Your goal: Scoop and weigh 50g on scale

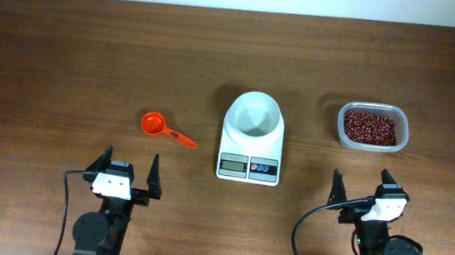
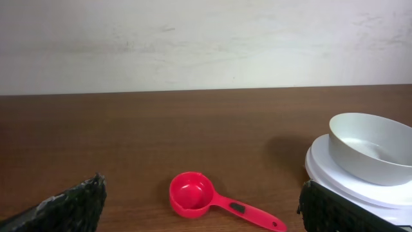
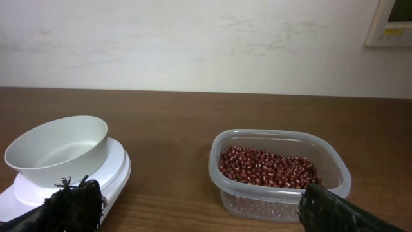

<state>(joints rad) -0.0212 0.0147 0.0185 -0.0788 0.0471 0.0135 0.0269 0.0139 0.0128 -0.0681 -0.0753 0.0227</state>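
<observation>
While left gripper (image 1: 132, 162) and right gripper (image 1: 361, 178) sit at bottom, fingers wide apart: one white scale (image 1: 250, 151) at middle, one empty bowl (image 1: 254, 113) on it; one red scoop (image 1: 165, 128) left; one clear tub (image 1: 404, 132) of beans (image 1: 370, 128) right.

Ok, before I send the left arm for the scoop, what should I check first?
1. Left gripper open and empty: ok.
2. Right gripper open and empty: ok.
3. Red scoop lying free, cup facing up: ok.
4. Bowl seated on the scale, empty: ok.
5. Beans in the uncovered clear tub: ok.
6. Display zeroed: cannot tell, too small to read.
</observation>
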